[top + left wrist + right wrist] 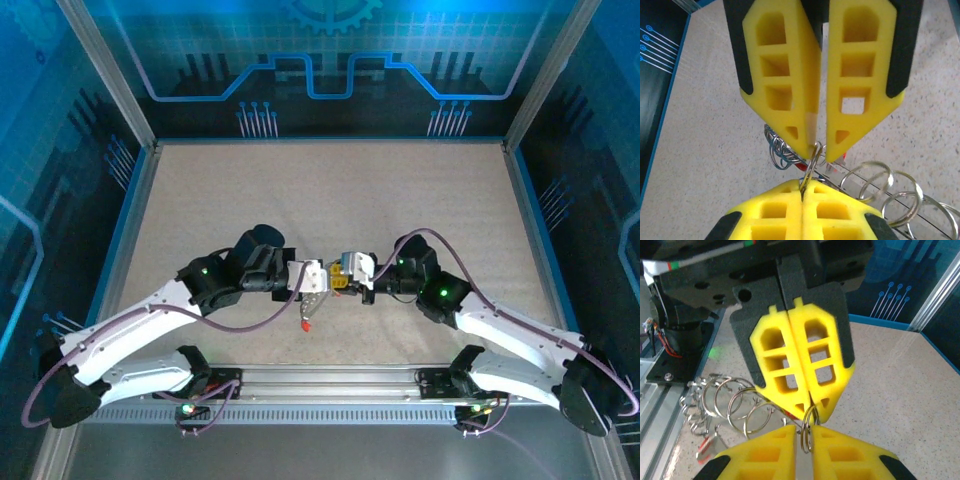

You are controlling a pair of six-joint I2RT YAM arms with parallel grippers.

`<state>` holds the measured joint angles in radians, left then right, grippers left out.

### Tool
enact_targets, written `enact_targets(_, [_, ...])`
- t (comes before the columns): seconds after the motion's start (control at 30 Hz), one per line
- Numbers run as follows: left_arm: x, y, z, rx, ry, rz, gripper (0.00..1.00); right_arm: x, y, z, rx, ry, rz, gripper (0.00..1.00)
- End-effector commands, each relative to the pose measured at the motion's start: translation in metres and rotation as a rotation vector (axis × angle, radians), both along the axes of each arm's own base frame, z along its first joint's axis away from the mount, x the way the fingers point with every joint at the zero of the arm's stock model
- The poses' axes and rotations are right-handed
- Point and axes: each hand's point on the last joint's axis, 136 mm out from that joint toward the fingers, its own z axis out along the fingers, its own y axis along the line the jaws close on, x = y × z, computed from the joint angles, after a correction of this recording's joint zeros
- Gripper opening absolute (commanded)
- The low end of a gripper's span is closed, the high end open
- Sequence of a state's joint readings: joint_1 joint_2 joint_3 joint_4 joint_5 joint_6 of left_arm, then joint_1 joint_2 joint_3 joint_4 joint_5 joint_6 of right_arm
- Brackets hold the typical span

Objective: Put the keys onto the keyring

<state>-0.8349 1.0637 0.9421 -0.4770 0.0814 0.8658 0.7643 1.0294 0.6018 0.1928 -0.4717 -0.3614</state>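
Both grippers meet tip to tip over the middle of the table. My left gripper [318,280] [803,187] is shut on the keyring [810,167], a thin grey metal ring seen edge-on. My right gripper [345,277] [804,432] faces it with its jaws a little apart; the keyring [808,432] stands in that gap, not pinched. A bunch of small rings [780,150] and a red-headed key [305,322] hang under the grippers. The other keys are hidden behind the fingers.
Several larger wire loops [737,400] [875,180] on a clear strip dangle beside the fingers. The speckled beige table [330,190] spreads behind the grippers, walled by blue panels. A metal rail [330,380] with both arm bases runs along the near edge.
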Motion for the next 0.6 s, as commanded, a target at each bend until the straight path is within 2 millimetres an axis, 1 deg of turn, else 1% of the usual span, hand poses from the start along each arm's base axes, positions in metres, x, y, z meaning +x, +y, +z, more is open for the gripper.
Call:
enact_targets(0.0, [0.003,0.008,0.001,0.121,-0.059,-0.021,0.0,-0.003,0.002,0.002,-0.019,0.029,0.033,0.16])
enact_targets(0.13, [0.002,0.006,0.003,0.152,-0.068,-0.035,0.0,-0.003,0.005,-0.001,-0.026,0.052,0.045,0.17])
enact_targets(0.43, [0.001,-0.009,0.02,0.053,-0.082,-0.058,0.0,0.003,0.012,-0.004,-0.013,0.088,0.029,0.18])
enact_targets(0.57, [0.0,-0.013,0.024,0.038,-0.076,-0.071,0.0,0.006,0.012,-0.004,-0.004,0.086,0.012,0.15])
